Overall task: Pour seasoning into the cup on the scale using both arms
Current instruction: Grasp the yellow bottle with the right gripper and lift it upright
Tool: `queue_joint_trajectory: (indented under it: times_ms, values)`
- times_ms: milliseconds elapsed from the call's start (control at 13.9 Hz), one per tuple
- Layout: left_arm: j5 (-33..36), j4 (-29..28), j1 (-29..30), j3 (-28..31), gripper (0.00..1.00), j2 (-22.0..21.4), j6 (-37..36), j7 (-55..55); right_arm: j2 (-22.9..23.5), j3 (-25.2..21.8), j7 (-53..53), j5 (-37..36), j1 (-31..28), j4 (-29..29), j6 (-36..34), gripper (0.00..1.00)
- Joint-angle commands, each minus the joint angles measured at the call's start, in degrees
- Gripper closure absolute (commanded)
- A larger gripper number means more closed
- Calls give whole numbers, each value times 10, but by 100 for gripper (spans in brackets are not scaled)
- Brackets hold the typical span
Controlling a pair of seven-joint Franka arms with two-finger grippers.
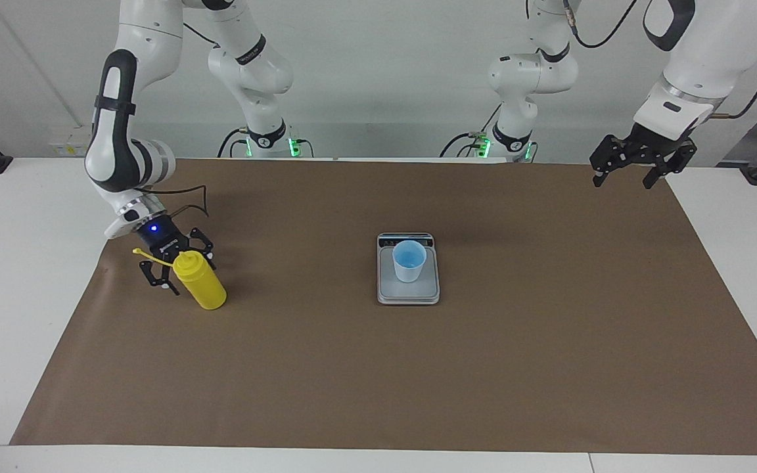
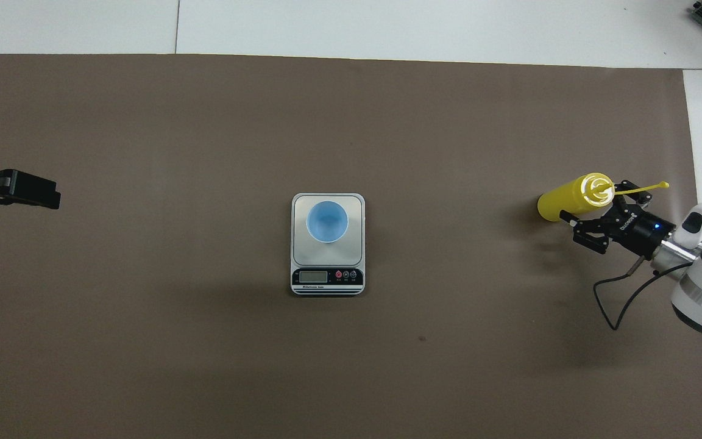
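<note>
At the right arm's end of the brown mat, I am bracketing the upright yellow bottle with my right gripper, fingers apart, needing to clamp, while my left gripper is waiting open, the cup sitting on the scale.

Brown paper mat over white table

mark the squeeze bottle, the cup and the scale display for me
squeeze bottle [image 1: 202, 289]: facing view, on the yellow body.
cup [image 2: 327, 221]: overhead view, on the blue inside bottom.
scale display [image 2: 313, 276]: overhead view, on the grey screen in the dark strip.
</note>
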Motion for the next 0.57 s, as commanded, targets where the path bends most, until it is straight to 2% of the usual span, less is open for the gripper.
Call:
queue_joint_trajectory:
  times_ms: [0, 144, 502]
  values:
    - [-4, 2, 7, -2, 0, -18, -16, 4, 23, 8, -29, 29, -4, 21, -8, 0]
    - [-42, 1, 31, -2, 0, -18, -13, 3, 25, 8, -28, 37, 11, 25, -7, 0]
    - [-42, -1, 30, -4, 0, -19, -12, 7, 24, 8, -24, 47, 29, 34, 0, 0]
